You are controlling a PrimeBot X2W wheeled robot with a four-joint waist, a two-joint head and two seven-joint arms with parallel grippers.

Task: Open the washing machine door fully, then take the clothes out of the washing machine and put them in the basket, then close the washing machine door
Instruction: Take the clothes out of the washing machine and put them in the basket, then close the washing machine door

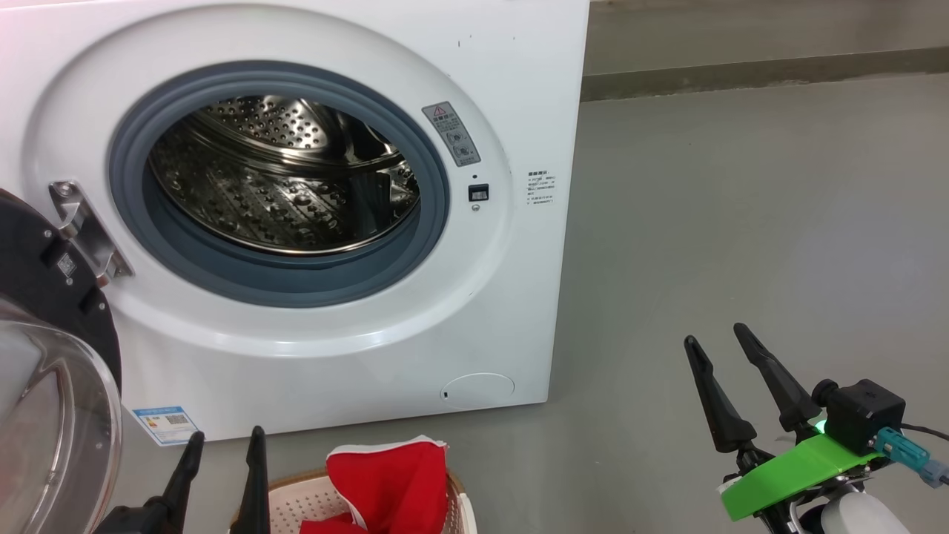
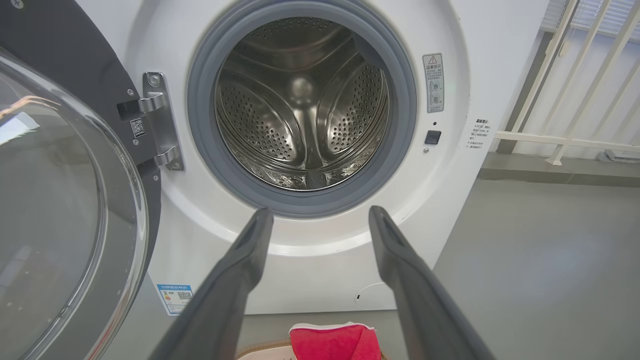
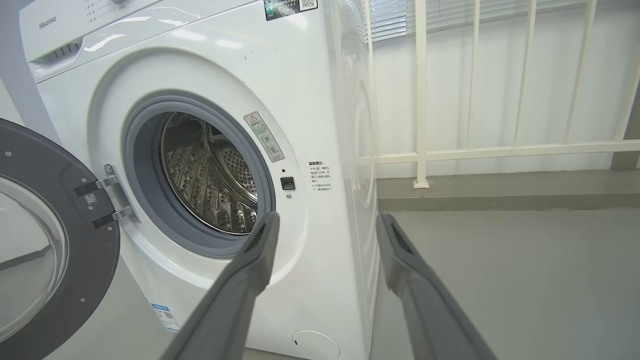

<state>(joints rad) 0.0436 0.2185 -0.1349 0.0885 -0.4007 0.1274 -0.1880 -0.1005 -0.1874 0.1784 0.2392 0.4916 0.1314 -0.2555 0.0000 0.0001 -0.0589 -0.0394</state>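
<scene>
Facing the washing machine (image 1: 334, 371), with the door (image 1: 44, 289) swung open to the left on its hinge (image 1: 85, 230). In front, low on the floor (image 1: 741, 222), seeing the red clothes (image 1: 389, 482) heaped in the basket (image 1: 296, 508). Left gripper (image 1: 227, 437) just beside the basket, right gripper (image 1: 715, 335) well apart at the right; both spread wide, holding nothing.

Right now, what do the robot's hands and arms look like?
Right hand: two long tapered dark fingers on a bright green bracket, with a black boxy module, teal connector and dark cable; pale forearm below. Left hand: same dark fingers.
</scene>
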